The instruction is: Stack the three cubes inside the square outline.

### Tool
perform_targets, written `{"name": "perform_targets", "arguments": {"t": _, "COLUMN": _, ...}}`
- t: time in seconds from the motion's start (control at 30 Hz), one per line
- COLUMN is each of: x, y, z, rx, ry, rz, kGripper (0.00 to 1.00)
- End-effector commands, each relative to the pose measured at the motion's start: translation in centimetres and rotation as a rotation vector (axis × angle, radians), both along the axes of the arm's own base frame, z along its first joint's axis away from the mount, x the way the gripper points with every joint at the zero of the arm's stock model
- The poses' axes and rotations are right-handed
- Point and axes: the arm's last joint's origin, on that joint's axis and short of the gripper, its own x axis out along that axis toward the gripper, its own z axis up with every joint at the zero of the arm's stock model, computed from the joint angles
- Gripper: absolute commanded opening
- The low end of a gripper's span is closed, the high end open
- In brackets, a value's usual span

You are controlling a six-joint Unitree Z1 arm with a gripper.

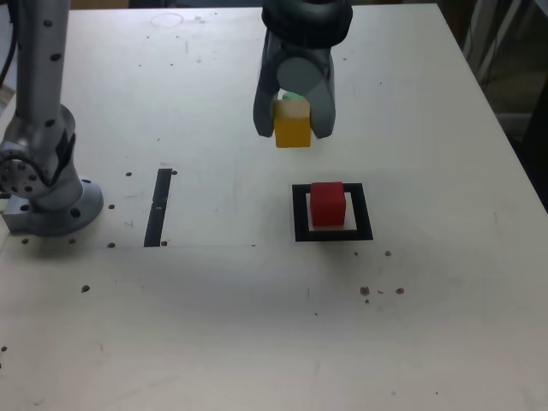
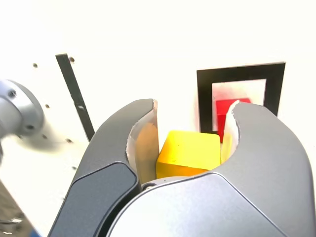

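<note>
My gripper (image 1: 293,122) is shut on the yellow cube (image 1: 292,125), holding it above the table, behind the square outline (image 1: 299,214) in the exterior view. The wrist view shows the yellow cube (image 2: 189,153) clamped between both grey fingers (image 2: 133,148). The red cube (image 1: 327,204) sits inside the black outline on its pale inner area. In the wrist view the red cube (image 2: 225,110) shows partly behind one finger, within the square outline (image 2: 205,94). A bit of the green cube (image 1: 294,96) peeks out just behind the yellow one, mostly hidden by the gripper.
A narrow black strip (image 1: 159,206) lies on the table at the exterior view's left, near the arm's grey base (image 1: 47,193). Small dark specks dot the white table (image 1: 257,325).
</note>
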Motion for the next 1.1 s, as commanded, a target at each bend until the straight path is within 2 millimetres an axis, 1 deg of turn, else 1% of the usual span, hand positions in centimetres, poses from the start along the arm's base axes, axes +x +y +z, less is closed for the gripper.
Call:
{"name": "perform_targets", "arguments": {"t": 0.0, "x": 0.3, "y": -0.6, "z": 0.3, "rx": -0.006, "ry": -0.031, "rz": 0.033, "kGripper": 0.22}}
{"name": "perform_targets", "arguments": {"t": 0.17, "x": 0.9, "y": -0.8, "z": -0.2, "rx": -0.010, "ry": -0.048, "rz": 0.050, "kGripper": 0.22}}
{"name": "perform_targets", "arguments": {"t": 0.43, "x": 2.3, "y": -1.0, "z": -2.1, "rx": -0.001, "ry": -0.049, "rz": 0.050, "kGripper": 0.23}}
{"name": "perform_targets", "arguments": {"t": 0.73, "x": 2.2, "y": -0.9, "z": -4.1, "rx": 0.033, "ry": -0.031, "rz": 0.081, "kGripper": 0.23}}
{"name": "perform_targets", "arguments": {"t": 1.07, "x": 2.3, "y": -2.2, "z": -4.5, "rx": 0.044, "ry": -0.029, "rz": 0.071, "kGripper": 0.23}}
